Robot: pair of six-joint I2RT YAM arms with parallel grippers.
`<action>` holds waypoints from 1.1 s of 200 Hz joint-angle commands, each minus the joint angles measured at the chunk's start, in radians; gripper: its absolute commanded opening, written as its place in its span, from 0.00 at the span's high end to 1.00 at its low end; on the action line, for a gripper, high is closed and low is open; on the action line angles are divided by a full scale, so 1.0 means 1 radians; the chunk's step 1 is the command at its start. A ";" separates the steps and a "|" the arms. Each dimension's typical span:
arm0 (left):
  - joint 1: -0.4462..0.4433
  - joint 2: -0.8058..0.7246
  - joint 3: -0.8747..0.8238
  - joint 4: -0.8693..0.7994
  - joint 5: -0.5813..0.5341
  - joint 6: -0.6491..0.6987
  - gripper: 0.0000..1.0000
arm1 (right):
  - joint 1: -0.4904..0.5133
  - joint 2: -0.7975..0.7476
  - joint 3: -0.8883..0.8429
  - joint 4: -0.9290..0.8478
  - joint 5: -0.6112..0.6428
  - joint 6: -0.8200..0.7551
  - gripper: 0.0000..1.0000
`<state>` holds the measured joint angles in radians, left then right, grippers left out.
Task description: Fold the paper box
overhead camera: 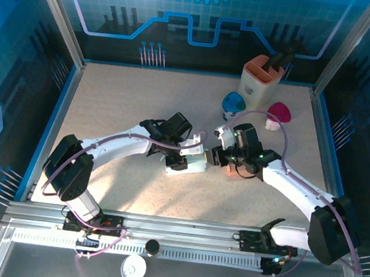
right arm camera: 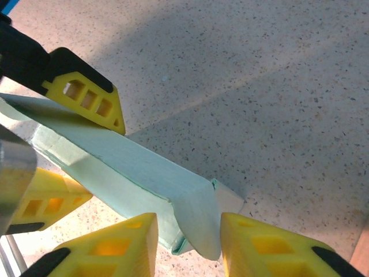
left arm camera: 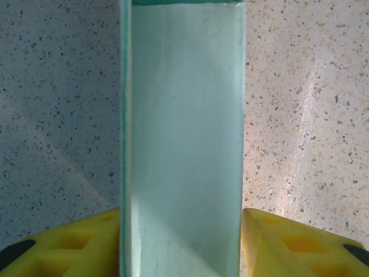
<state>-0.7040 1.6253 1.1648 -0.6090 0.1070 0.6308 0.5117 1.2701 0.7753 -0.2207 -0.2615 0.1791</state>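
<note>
Speckled bench (overhead camera: 109,103), centre: pale-green paper box (overhead camera: 192,166), end flap bent. Left gripper (left arm camera: 181,242) jaws clamp its sides; right gripper (right arm camera: 189,242) jaws straddle the flap end, grip uncertain. Behind: orange holder (overhead camera: 262,80), blue object (overhead camera: 234,104), pink object (overhead camera: 280,111).

left gripper (overhead camera: 184,157) clamped, right gripper (right arm camera: 188,242) closing, tips facing each other, close together

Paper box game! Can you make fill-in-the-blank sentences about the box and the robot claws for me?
The paper box is pale ____.
The left claw has the box ____ its two fingers.
The right claw is at the box's end, and its fingers are bright ____.
Missing words: green, between, yellow.
</note>
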 commanded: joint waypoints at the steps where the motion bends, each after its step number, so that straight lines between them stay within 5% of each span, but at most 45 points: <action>1: 0.008 0.013 0.032 -0.024 0.033 0.007 0.48 | 0.011 0.001 0.028 -0.027 0.049 -0.006 0.71; 122: 0.007 0.018 0.035 -0.008 0.039 -0.007 0.53 | 0.082 0.038 0.098 -0.133 0.222 0.003 0.91; 220: 0.008 0.009 0.018 0.053 0.000 -0.057 0.53 | 0.177 0.041 0.128 -0.163 0.378 0.202 1.00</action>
<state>-0.7029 1.6321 1.1759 -0.5972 0.1104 0.6006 0.6590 1.3136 0.8913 -0.3592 0.0677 0.2985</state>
